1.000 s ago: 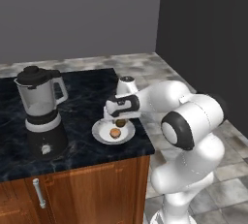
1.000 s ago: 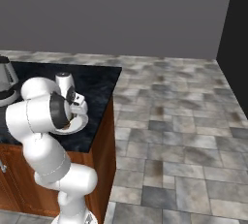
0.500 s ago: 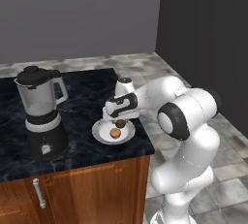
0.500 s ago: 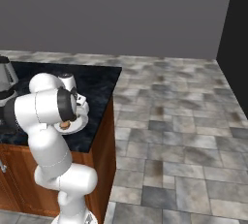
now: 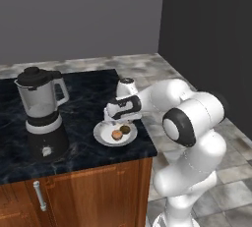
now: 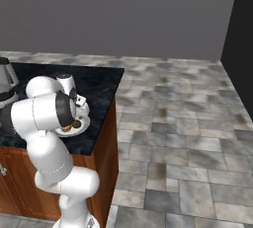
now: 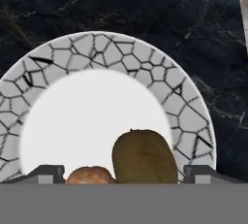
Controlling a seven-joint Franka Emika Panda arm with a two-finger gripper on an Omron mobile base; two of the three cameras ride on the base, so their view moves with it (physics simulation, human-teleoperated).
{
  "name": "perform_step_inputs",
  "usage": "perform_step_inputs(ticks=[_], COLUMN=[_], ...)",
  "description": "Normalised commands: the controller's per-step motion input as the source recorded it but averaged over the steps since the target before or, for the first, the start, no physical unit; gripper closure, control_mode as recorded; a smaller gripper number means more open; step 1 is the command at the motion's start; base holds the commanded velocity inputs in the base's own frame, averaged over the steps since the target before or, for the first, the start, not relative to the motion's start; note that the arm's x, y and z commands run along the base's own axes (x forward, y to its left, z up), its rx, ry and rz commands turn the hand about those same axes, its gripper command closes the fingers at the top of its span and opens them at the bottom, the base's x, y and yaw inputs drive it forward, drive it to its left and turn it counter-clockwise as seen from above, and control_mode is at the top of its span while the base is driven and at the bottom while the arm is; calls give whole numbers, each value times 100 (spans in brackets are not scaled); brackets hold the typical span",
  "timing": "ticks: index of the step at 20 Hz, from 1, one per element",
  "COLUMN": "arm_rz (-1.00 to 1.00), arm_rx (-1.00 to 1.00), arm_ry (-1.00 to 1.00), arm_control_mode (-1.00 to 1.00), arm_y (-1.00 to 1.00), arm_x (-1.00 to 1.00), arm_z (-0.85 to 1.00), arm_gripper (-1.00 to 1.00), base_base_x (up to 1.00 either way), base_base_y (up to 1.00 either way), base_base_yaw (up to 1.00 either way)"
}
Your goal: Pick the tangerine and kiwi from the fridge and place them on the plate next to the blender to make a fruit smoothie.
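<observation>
Sitting at the left of the dark marble desk [image 5: 83, 123] in the left base view: blender [image 5: 42, 115], clear jar with black lid and black base, upright. Plate [image 5: 104, 135] is at its 3 o'clock, near but apart, close to the desk's front edge. Tangerine [image 5: 116, 134] and kiwi [image 5: 125, 129] both lie on the plate, side by side and touching or almost so; kiwi at the tangerine's 2 o'clock in that view. Tool [image 5: 119, 121] hangs just above the fruit, pointing down, arm reaching in from 3 o'clock.

Right base view: plate [image 6: 79, 128] shows past the arm's elbow, near the desk's right edge; kiwi [image 6: 77, 123] is a dark spot on it, tangerine hard to separate there.

Hand view: plate [image 7: 140, 60] has a cracked-mosaic rim and plain white centre. Tangerine [image 7: 89, 175] at 6 o'clock, kiwi [image 7: 144, 156] just right of it, touching. Fingertips [image 7: 46, 172] stand wide, one at each lower corner, both fruits between them with hardly any gap at the tangerine's left and a narrow one at the kiwi's right. Tool is spread wide and grips nothing; kiwi rests free on the plate.
</observation>
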Motion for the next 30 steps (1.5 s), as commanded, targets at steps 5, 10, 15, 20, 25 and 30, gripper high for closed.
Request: perform_step_inputs(ticks=[5,10,15,20,25,30], arm_rz=[-3,-6,-8,-9,-12,-11], arm_rx=[0,1,5,11,14,19], arm_ry=[-33,-43,-40,-39,-33,-14], arm_control_mode=[-100,-100,-100,-100,-100,-100], arm_y=[-9,-38,-48,-49,-48,-54], arm_x=[-95,-100,-100,-100,-99,-68], arm_z=[18,1,8,59,94,100], arm_gripper=[-100,-100,-100,-100,-100,-100], base_base_x=[0,0,0,0,0,0], base_base_y=[0,0,0,0,0,0], base_base_yaw=[0,0,0,0,0,0])
